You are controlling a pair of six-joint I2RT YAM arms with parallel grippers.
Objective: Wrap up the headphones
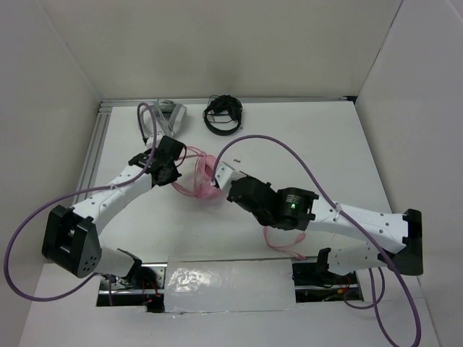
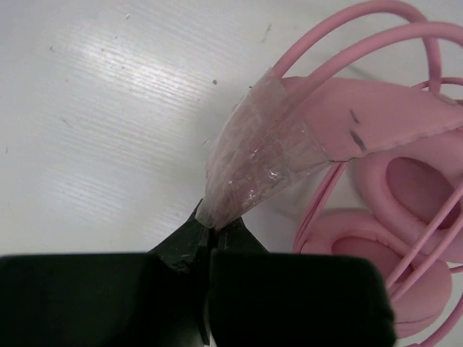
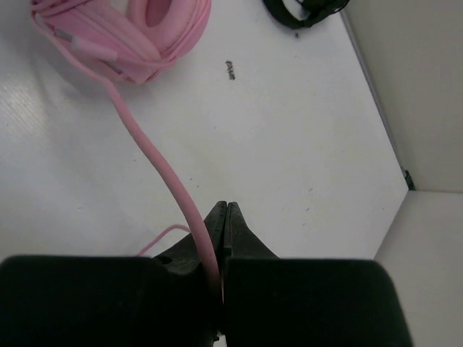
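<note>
Fingers (image 2: 181, 249) pinching, left on tape (image 2: 253, 163), right on cable (image 3: 157, 163)

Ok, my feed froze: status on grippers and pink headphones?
Left gripper shut on clear tape on headband. Right gripper shut on cable. Pink headphones between the grippers. Grey headphones, black headphones far back, not in the way.
</note>
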